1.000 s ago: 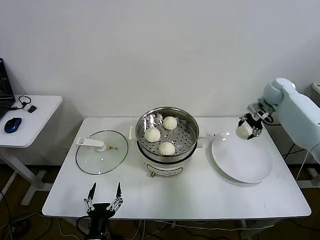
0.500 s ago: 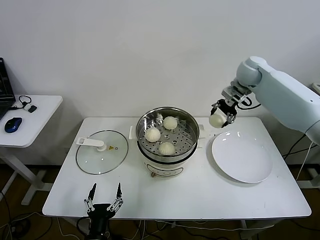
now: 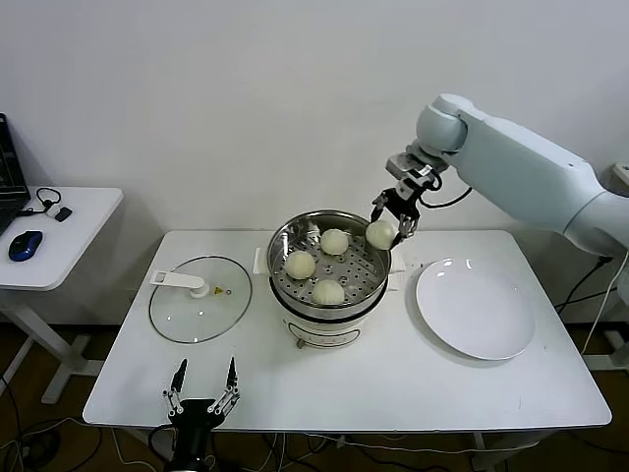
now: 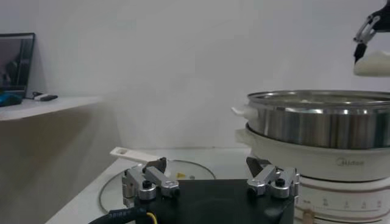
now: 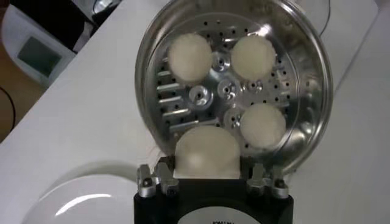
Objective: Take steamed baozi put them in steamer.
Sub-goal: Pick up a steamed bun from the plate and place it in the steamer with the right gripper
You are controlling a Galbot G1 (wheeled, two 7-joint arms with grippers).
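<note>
The steamer [image 3: 326,330], a shiny steel pot on a white base, stands mid-table with three steamed baozi on its perforated tray [image 3: 300,264] [image 3: 334,241] [image 3: 328,291]. My right gripper [image 3: 383,230] hangs just above the steamer's right rim, shut on a fourth baozi [image 3: 379,236]. The right wrist view looks down past that held baozi [image 5: 206,152] onto the steamer [image 5: 317,73] and the three buns inside. My left gripper [image 3: 206,372] waits open at the table's front edge, left of the steamer; between its fingers nothing shows [image 4: 207,167].
A glass lid [image 3: 200,298] with a white knob lies flat to the steamer's left. A large white plate [image 3: 476,310] sits to its right with nothing on it. A small side table [image 3: 69,236] with a blue mouse stands far left.
My right arm carried the baozi leftward from above the plate's far edge to above the steamer's right rim. The left arm stayed put.
</note>
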